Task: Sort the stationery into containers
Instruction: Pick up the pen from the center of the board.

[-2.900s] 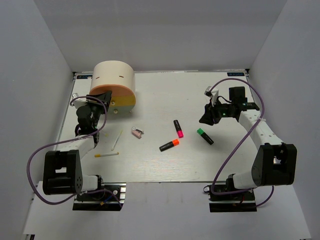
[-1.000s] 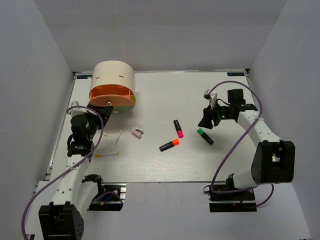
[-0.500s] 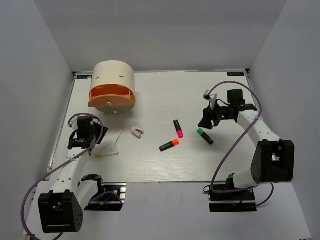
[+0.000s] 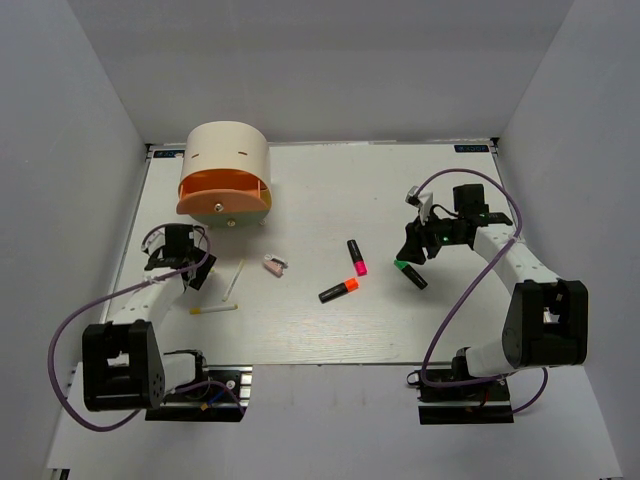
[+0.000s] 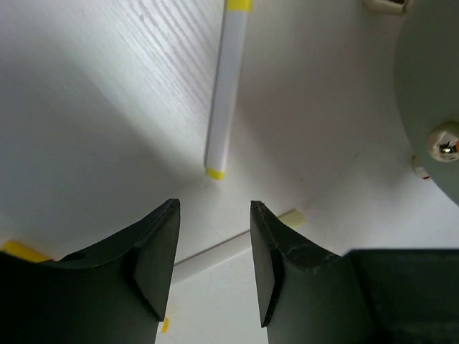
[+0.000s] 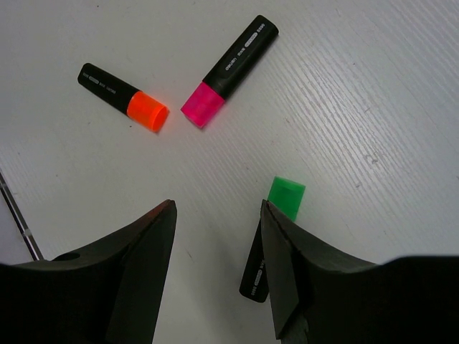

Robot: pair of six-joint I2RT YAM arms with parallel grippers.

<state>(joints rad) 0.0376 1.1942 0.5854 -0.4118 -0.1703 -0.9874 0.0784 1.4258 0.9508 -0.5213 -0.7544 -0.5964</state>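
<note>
Approach step: your right gripper (image 6: 215,218), jaws apart and empty, hangs beside the short black green-capped marker (image 6: 285,200); centre over it before closing. Left gripper (image 5: 214,215), likewise apart, holds nothing.

A flat white tabletop (image 4: 330,190) with a fine wood grain fills the middle of the overhead view. Its grain runs as slanting lines in both close views. A thin dark strip (image 4: 340,143) lines its far edge, and a small blue label (image 4: 473,149) sits at the upper right corner. Plain pale grey walls enclose it: a rear wall (image 4: 320,70) across the top, a left wall (image 4: 60,200) and a right wall (image 4: 590,150). A pale ledge (image 4: 330,430) crosses the bottom.
</note>
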